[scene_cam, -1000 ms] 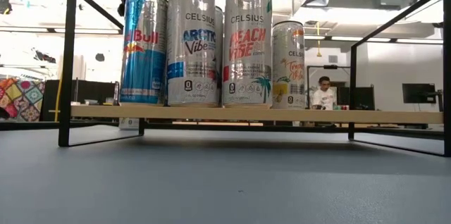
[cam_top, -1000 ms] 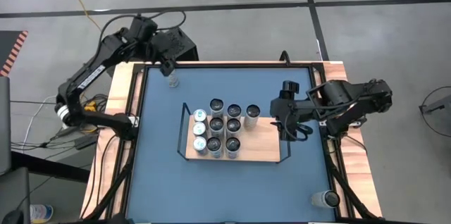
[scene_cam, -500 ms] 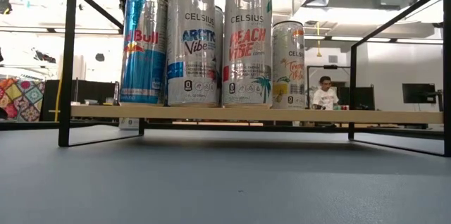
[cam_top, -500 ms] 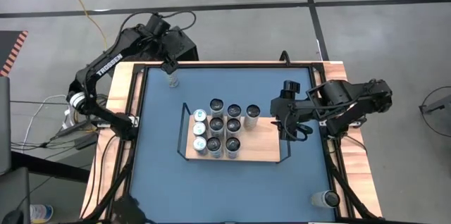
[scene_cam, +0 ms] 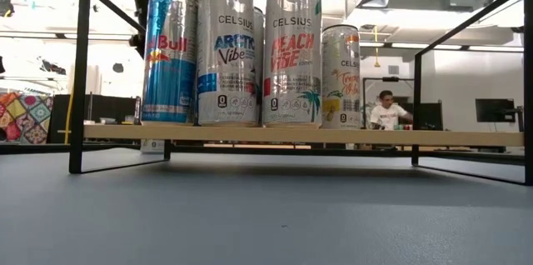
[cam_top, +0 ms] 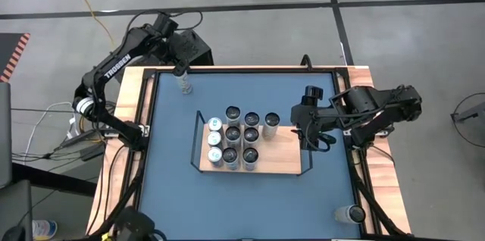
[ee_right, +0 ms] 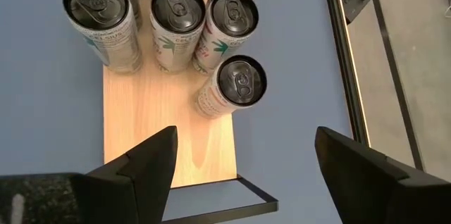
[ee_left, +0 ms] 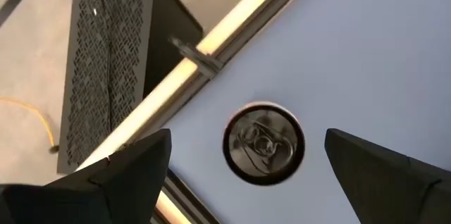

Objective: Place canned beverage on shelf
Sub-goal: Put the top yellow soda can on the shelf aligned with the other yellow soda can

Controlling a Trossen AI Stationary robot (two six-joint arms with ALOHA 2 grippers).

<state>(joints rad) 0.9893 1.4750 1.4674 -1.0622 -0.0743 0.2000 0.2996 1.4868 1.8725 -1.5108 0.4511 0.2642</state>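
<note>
Lone can (cam_top: 183, 85) upright on the blue table (cam_top: 174, 188), silver body, dark lid with pull tab facing straight up at the left gripper (ee_left: 243, 175), directly below its wide-open fingers near the table's far-left corner. Light-wood shelf (cam_top: 284, 158) in black wire frame, long axis left to right, carrying ten upright cans (cam_top: 235, 144) bunched at its left end. Right gripper (ee_right: 239, 164) open above the shelf's bare right end, cans ahead of it

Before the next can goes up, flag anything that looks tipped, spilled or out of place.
Nothing is tipped or spilled. The light-wood shelf in its black wire frame holds upright cans bunched at one end. Two silver cans still stand off it on the blue tabletop: one under the open left gripper at a corner, one at the opposite corner.
</note>
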